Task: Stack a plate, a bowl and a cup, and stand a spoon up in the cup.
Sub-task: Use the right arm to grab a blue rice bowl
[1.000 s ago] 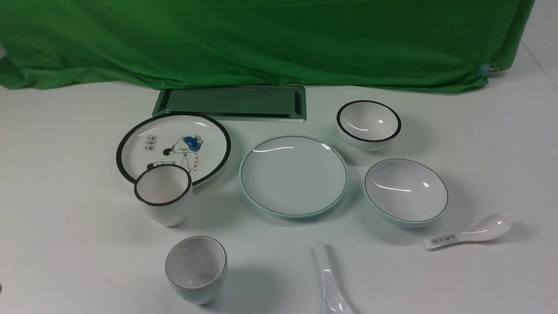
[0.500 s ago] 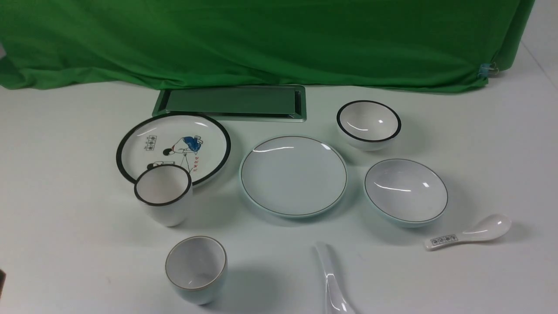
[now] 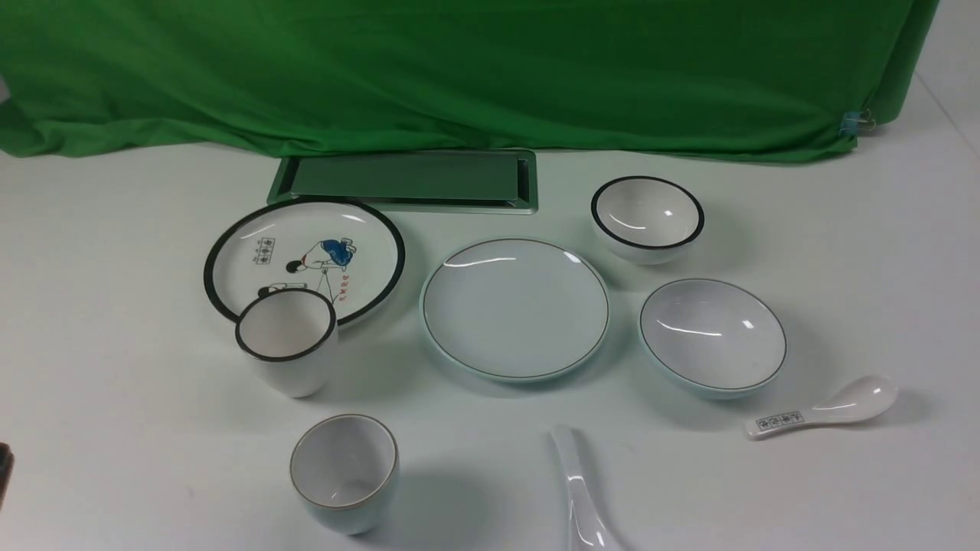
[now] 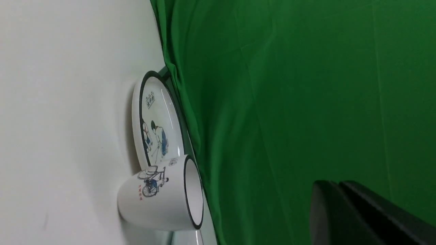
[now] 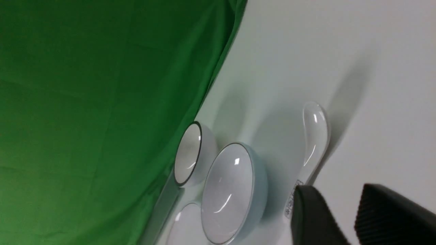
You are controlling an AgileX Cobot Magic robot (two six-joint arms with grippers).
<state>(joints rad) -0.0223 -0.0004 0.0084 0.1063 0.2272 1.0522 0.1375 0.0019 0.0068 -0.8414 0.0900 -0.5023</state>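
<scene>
The plain plate (image 3: 515, 308) lies mid-table. To its right sits the wide shallow bowl (image 3: 713, 334), also in the right wrist view (image 5: 231, 190). The small cup (image 3: 344, 472) stands upright near the front left. The plain spoon (image 3: 582, 505) lies at the front edge, partly cut off. My left gripper (image 4: 332, 185) is shut and empty, raised before the green cloth; only a dark sliver of it (image 3: 3, 468) shows at the front view's left edge. My right gripper (image 5: 335, 190) is open with nothing between its fingers, near the printed spoon's handle; the front view does not show it.
A black-rimmed cartoon plate (image 3: 304, 256) and black-rimmed cup (image 3: 287, 340) stand left. A black-rimmed bowl (image 3: 648, 216) sits behind the shallow bowl. The printed spoon (image 3: 827, 409) lies right of it. A metal panel (image 3: 406, 180) lies before the green cloth (image 3: 490, 69).
The dark sliver of my left gripper has crept a little higher at the front view's left edge. The dishes have not moved.
</scene>
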